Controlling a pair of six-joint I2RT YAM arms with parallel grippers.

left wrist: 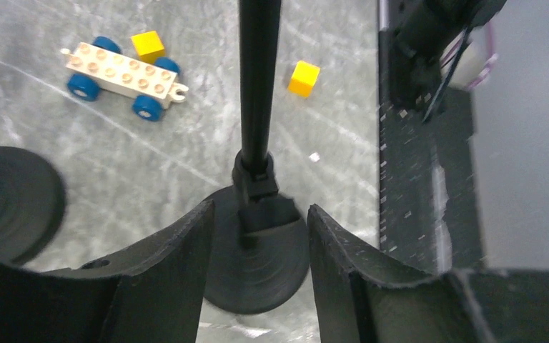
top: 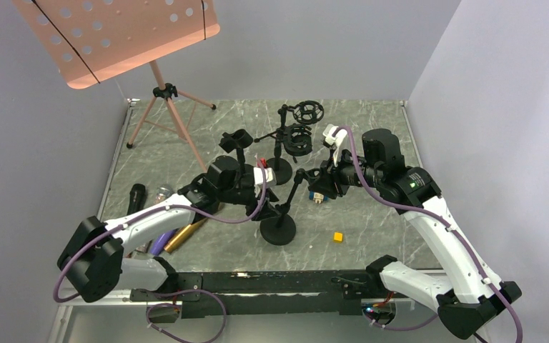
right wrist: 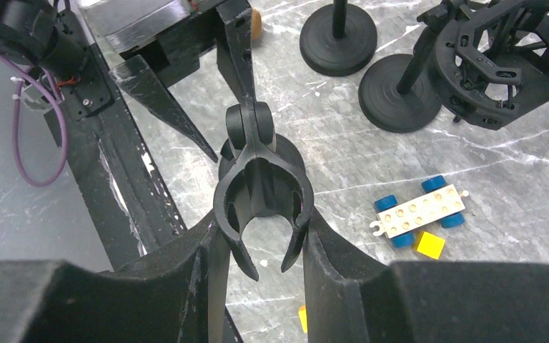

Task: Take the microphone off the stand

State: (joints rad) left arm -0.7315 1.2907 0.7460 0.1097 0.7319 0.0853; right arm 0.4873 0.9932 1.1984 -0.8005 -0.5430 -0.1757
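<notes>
Grey marbled table [top: 372, 214] fills the floor of a white-walled cell, and near its middle stands a black microphone stand [top: 279, 229] on a round base. The left gripper [left wrist: 259, 214] straddles the stand's rod about halfway up. Its fingers are spread, with a gap on either side. At the top of the stand, the right gripper [right wrist: 261, 236] pinches the U-shaped microphone clip [right wrist: 261, 200], with a finger pressed against each prong.

Well to the left of the stand, beside the left arm, a black microphone [top: 136, 198], a gold microphone [top: 184, 234] and a purple microphone [top: 159, 243] lie on the table. Which of them is the task's I cannot tell.

Just right of the stand sit a white toy chassis [right wrist: 418, 212] with blue wheels and a yellow block [right wrist: 429, 244]. Behind the stand are a shock-mount stand and one with a cup-shaped clip, and far behind it to the left is a pink music stand [top: 114, 36].
</notes>
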